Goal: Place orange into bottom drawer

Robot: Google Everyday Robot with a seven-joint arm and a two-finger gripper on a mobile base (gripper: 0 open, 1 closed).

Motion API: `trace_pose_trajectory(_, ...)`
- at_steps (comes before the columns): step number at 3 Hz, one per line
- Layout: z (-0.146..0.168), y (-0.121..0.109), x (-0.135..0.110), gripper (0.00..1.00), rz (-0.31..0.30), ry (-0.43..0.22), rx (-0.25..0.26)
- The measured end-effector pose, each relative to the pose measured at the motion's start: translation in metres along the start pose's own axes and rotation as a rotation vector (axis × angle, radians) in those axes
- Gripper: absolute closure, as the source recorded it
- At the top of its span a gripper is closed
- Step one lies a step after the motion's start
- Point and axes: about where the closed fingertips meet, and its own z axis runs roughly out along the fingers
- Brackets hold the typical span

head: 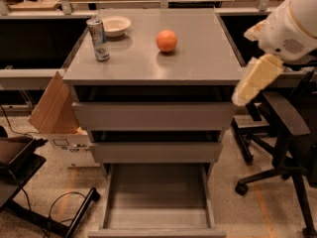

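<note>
The orange (167,40) sat on top of the cabinet (203,63), near the middle of the top, touching nothing. The bottom drawer (157,231) stood pulled out at the cabinet's foot, and nothing showed on its floor.

The gripper (253,81) hung off the cabinet's right side, just past the top's front corner and well apart from the fruit. It held nothing, and it was spread fully open.

The step in hand was judged to be the reach. The gripper would probably do best to rise over the cabinet's right edge, come down centred on the round fruit and close gently, since a smooth ball could roll from an off-centre squeeze.

A can (98,38) stood upright near the top's left edge, with a white bowl (114,25) behind it at the back left, both well clear of a path from the right. The two upper drawers (153,115) were open a little, leaving the drop open. A chair (292,133) stood to the cabinet's right and a cardboard box (49,108) leaned at its left, both likely harmless.
</note>
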Motion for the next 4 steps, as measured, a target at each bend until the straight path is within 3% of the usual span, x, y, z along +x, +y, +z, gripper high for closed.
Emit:
trace_pose_trajectory(1, 0.026, -0.040, -0.030, 0.00, 0.064, -0.164, 0.049)
trace_pose_trajectory(2, 0.042, -0.064, -0.054, 0.00, 0.112, -0.280, 0.086)
trace_pose_trajectory(4, 0.043, -0.065, -0.054, 0.00, 0.143, -0.320, 0.116)
